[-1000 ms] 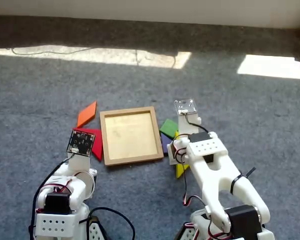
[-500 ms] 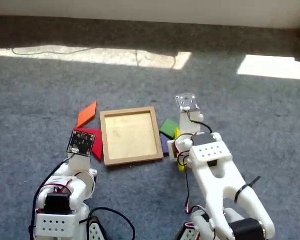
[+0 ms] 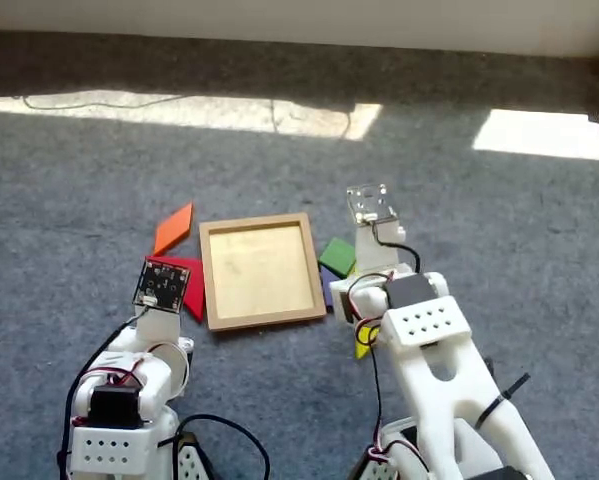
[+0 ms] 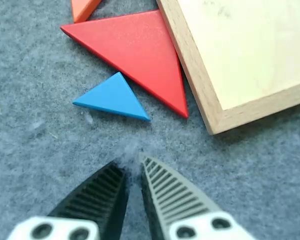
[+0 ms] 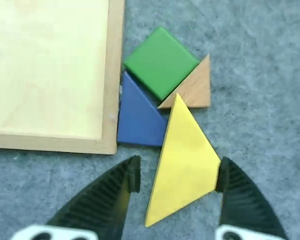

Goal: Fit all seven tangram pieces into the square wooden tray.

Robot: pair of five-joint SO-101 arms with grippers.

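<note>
Alignment matters here: my right gripper [image 5: 179, 175] stands part open astride the yellow triangle [image 5: 185, 160], which lies just right of the wooden tray [image 3: 207, 280], near the middle of the high view. I should drop straight down and close across its two longer edges without nudging the dark blue triangle [image 5: 137, 120] touching it. My left gripper [image 4: 131, 166] hangs nearly shut near the light blue triangle [image 4: 112, 97].

The left arm [image 3: 129, 400] and right arm [image 3: 434, 340] are white shells with black motors [image 3: 114, 408] and black cables [image 3: 216, 418] behind the pincers; the left gripper [image 4: 131, 162] has one black ribbed finger [image 4: 102, 192] and one grey, the right gripper [image 5: 178, 169] two black.
</note>
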